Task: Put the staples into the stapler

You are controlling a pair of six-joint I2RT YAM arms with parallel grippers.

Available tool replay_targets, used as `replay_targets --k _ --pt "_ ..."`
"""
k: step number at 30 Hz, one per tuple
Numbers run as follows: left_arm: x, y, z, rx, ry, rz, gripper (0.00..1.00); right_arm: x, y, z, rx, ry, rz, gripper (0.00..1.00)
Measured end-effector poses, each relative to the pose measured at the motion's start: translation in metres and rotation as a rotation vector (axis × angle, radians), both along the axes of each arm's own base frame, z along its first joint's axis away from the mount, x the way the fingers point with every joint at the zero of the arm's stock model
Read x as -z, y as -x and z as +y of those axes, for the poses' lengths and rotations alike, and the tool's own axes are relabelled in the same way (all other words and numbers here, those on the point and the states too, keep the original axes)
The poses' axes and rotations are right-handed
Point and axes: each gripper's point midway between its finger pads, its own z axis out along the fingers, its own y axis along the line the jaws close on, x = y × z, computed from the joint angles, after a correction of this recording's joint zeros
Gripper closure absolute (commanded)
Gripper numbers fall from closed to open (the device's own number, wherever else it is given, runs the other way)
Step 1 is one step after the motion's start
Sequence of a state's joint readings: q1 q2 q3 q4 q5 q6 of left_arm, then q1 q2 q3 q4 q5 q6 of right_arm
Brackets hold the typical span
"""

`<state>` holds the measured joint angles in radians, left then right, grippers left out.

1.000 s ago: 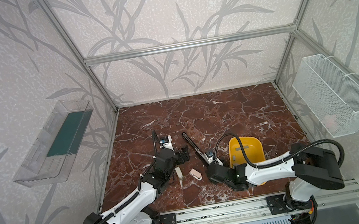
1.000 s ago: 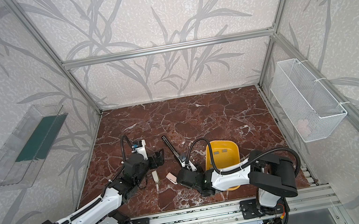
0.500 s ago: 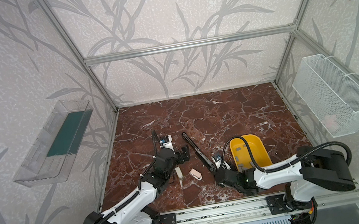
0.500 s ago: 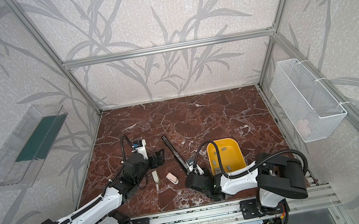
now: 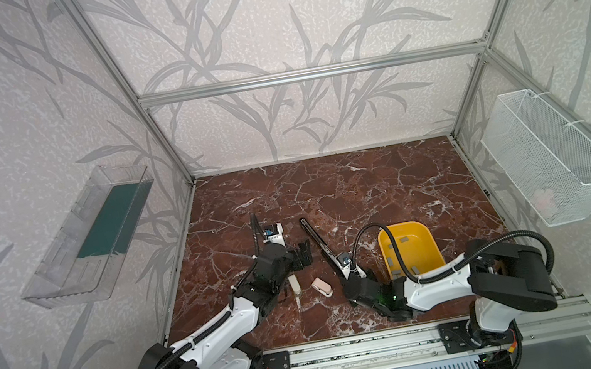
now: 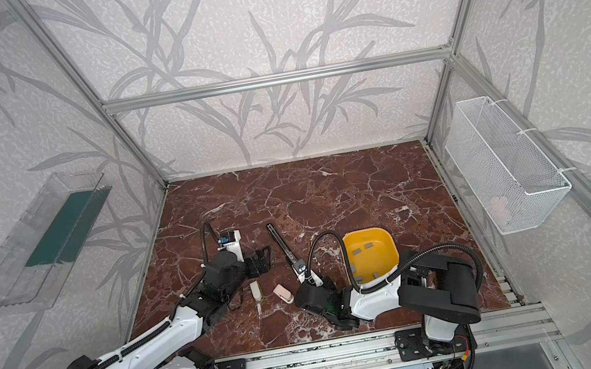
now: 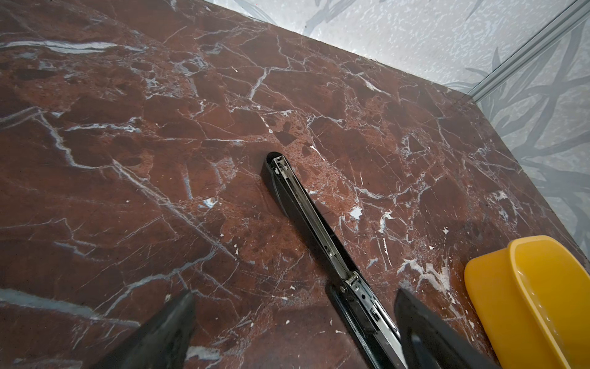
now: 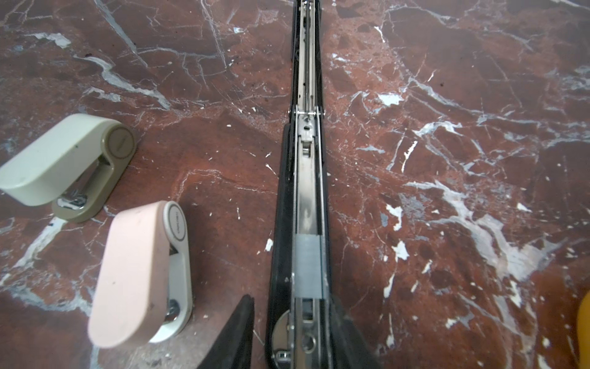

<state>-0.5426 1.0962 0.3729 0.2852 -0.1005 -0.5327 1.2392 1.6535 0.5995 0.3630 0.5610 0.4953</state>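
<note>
The black stapler lies opened out flat on the marble table. One grey strip of staples sits in its metal channel. More staples lie in the yellow bin. My right gripper straddles the stapler's near end. It is open, with a narrow gap beside one finger. Left of the stapler my left gripper is wide open and holds nothing.
A pink small stapler and a beige one lie between the arms. The yellow bin stands close to the right of the black stapler. A wire basket and a clear tray hang on the side walls.
My right gripper's jaws have narrowed around the stapler's near end, and that arm has shifted only a little. The left arm has not moved.
</note>
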Motion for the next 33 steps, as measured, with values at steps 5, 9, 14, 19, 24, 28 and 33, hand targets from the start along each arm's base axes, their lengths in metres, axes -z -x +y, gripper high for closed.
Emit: replay_targets --k 5,9,14,19,24,28,33 --pt "0.0 -0.004 -0.002 0.0 0.011 0.012 0.1 -0.001 -0.006 0.0 0.02 0.002 -0.01 0.68" --pt "0.0 -0.006 -0.005 0.003 0.019 0.02 0.1 0.0 -0.009 0.001 0.027 0.007 -0.011 0.71" --pt "0.004 -0.012 -0.006 -0.004 0.012 0.043 0.1 0.004 -0.012 0.003 0.034 0.016 -0.009 0.75" --pt "0.01 -0.017 -0.009 -0.013 0.009 0.071 0.1 0.007 -0.013 0.004 0.038 0.021 -0.006 0.84" --pt "0.021 -0.024 -0.013 -0.024 0.004 0.122 0.11 0.007 -0.015 0.005 0.045 0.01 0.001 0.92" --pt "0.031 -0.032 -0.02 -0.021 0.013 0.17 0.13 0.008 -0.018 0.006 0.071 -0.04 0.037 1.0" --pt "0.043 -0.036 -0.034 0.009 0.041 0.227 0.15 0.007 -0.026 0.007 0.127 -0.172 0.117 1.0"
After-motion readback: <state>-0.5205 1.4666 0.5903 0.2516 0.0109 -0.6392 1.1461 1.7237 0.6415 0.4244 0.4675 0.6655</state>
